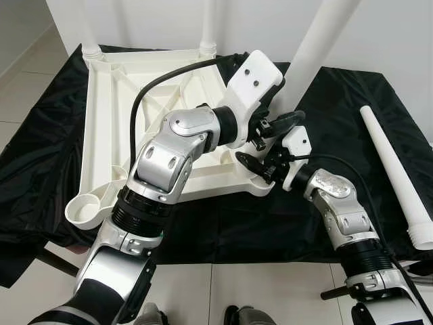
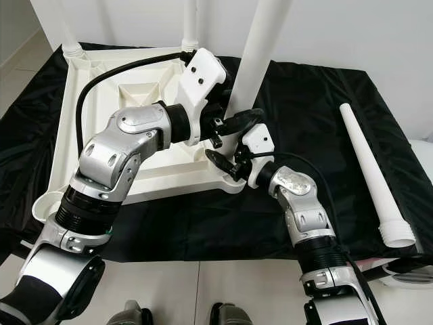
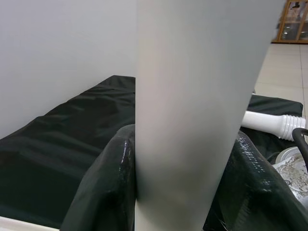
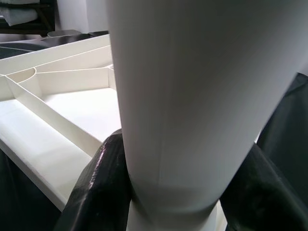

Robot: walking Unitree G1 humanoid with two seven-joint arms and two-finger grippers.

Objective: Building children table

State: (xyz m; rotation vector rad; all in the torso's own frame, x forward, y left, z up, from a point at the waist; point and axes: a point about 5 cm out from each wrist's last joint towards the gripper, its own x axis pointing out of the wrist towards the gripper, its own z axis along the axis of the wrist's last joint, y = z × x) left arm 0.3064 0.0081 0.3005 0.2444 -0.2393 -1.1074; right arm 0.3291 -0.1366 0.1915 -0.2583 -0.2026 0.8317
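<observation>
Your left tool point(image 2: 238, 120) is clamped on the upright leg point(image 2: 260, 47) at frame centre. Your right tool point(image 2: 226, 164) grips the same leg just below, at its base. That leg stands in the near right corner of the upturned tabletop point(image 1: 122, 95), upper left, on black cloth point(image 1: 325, 115). A spare leg point(image 1: 396, 169) lies at right, well apart.

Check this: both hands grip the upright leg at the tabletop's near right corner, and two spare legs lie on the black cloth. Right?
Not quite. The left hand and right hand do grip the upright leg, but one spare leg lies on the black cloth, as the right eye view shows.
</observation>
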